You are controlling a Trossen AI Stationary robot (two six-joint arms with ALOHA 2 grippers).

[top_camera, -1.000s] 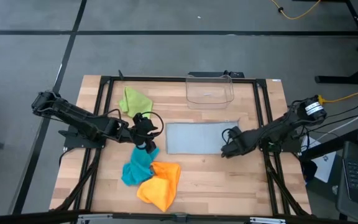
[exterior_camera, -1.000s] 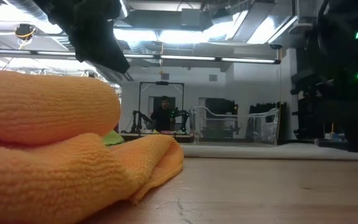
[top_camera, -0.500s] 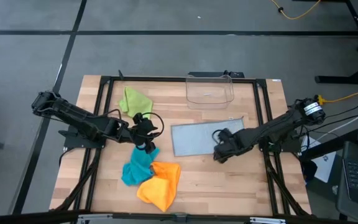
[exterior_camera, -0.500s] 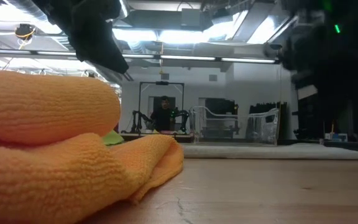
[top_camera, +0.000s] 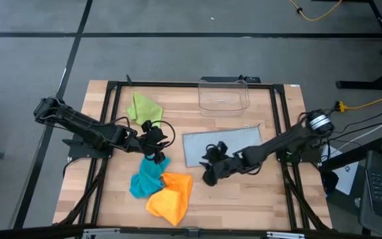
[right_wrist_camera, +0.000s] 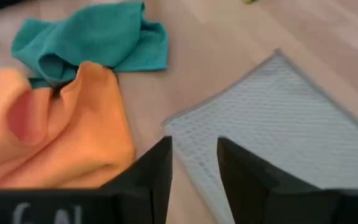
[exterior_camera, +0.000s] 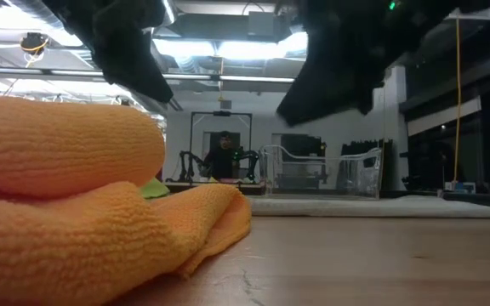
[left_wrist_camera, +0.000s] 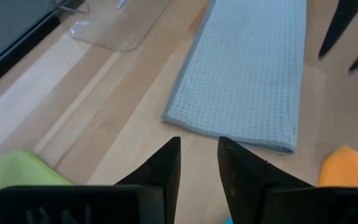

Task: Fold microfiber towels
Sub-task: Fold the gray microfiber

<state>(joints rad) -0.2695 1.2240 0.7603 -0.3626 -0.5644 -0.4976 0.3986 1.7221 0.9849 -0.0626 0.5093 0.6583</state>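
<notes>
Grey towel (top_camera: 214, 144) lies flat mid-table as a folded rectangle; looks like the only one done. Orange towel (top_camera: 171, 196), teal towel (top_camera: 146, 178) and green towel (top_camera: 142, 106) are crumpled heaps on the left side, so three left by my read. Right gripper (top_camera: 209, 174) hangs near the grey towel's front-left corner, left gripper (top_camera: 156, 157) just above the teal; both with a narrow gap, gripping nothing.

Robotics lab: wooden surface (top_camera: 231, 192) in black frame, grey floor (top_camera: 178, 53), ceiling strip lights (exterior_camera: 228, 51), more arm rigs (exterior_camera: 196, 161) behind.
</notes>
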